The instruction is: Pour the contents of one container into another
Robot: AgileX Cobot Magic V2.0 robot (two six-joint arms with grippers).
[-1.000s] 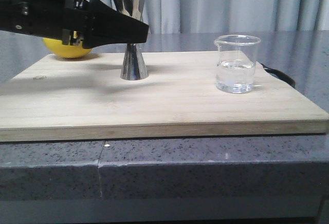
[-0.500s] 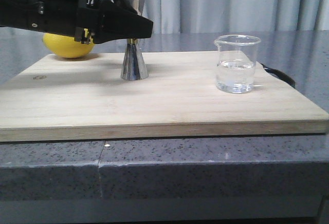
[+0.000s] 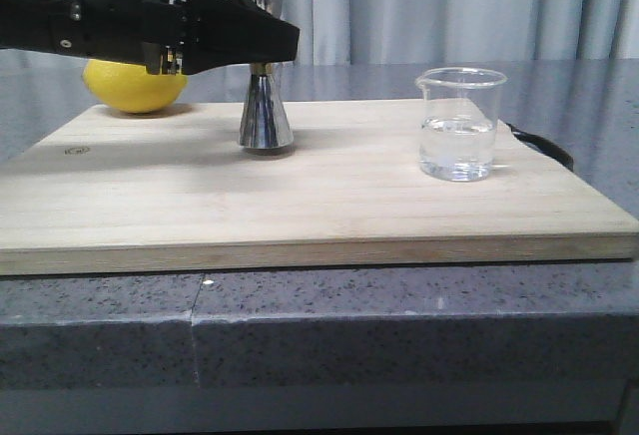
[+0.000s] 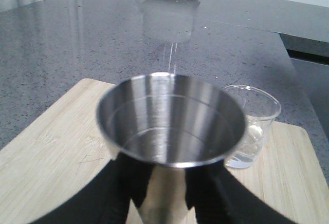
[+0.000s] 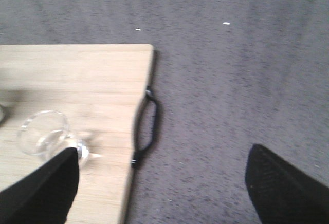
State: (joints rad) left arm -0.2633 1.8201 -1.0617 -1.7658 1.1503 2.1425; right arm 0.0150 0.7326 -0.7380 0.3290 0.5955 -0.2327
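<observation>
The steel hourglass jigger (image 3: 265, 116) is at the back left of the wooden board (image 3: 300, 206), its base just above the wood. My left gripper (image 3: 272, 54) reaches in from the left and is shut on its narrow waist. In the left wrist view the jigger's empty cup (image 4: 172, 121) fills the middle, with black fingers (image 4: 123, 188) on either side of the stem. The clear glass beaker (image 3: 459, 126) stands upright on the board's right side, holding some clear liquid. My right gripper (image 5: 162, 157) is open above the board's right edge, beside the beaker (image 5: 43, 131) and apart from it.
A yellow lemon (image 3: 130, 86) lies at the back left corner of the board, behind my left arm. A black handle (image 5: 146, 126) sticks out from the board's right edge. Grey stone counter (image 5: 231, 80) surrounds the board, with curtains behind.
My left gripper has closed in on the jigger's waist, risen slightly and carried it a little to the right. The beaker has not moved.
</observation>
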